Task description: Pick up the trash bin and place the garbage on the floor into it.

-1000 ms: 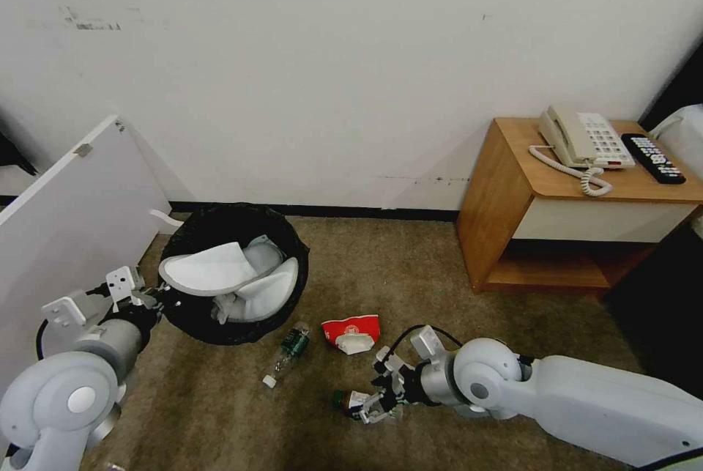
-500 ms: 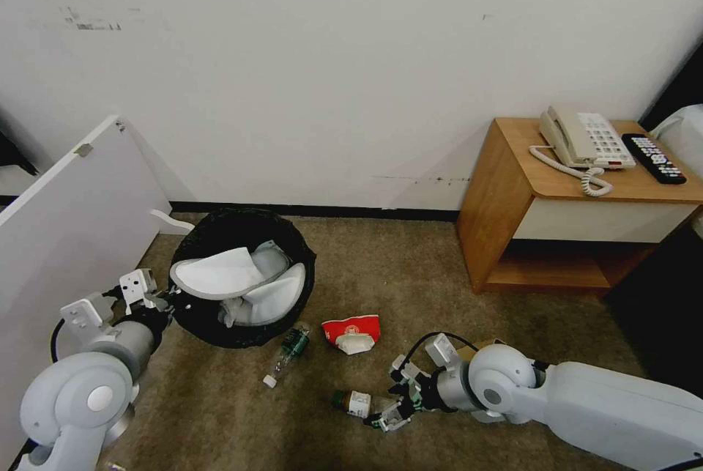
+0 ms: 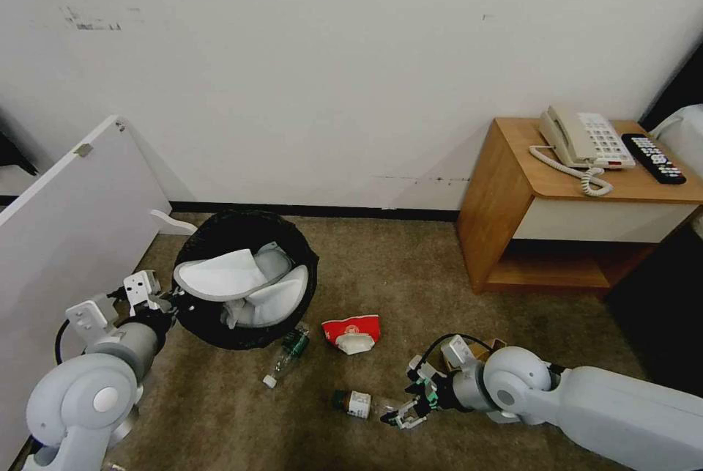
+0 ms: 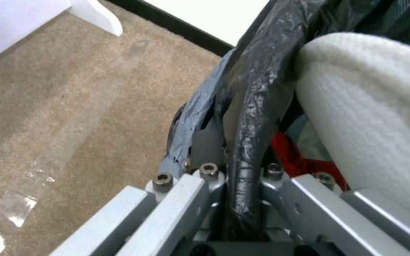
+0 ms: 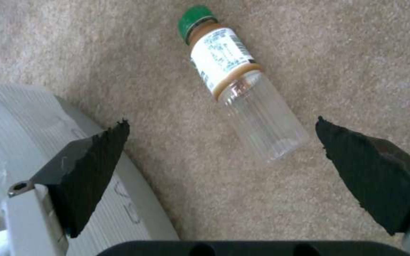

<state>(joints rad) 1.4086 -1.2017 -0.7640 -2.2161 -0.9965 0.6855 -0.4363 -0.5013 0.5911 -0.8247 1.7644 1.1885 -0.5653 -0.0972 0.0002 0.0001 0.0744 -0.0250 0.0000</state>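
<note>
Risk lies with the right gripper [image 5: 221, 142], fingers spread around the green-capped bottle [image 5: 240, 96] on the carpet [image 3: 410, 288], perhaps rolling it away, while the left gripper [image 4: 236, 177] stays clamped on the bin [image 3: 245, 277] rim

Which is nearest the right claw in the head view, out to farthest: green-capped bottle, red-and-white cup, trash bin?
From the right claw:
1. Green-capped bottle, lying on the carpet just off its fingertips.
2. Red-and-white cup, farther toward the wall.
3. Trash bin, far across, on the left arm's side.
</note>
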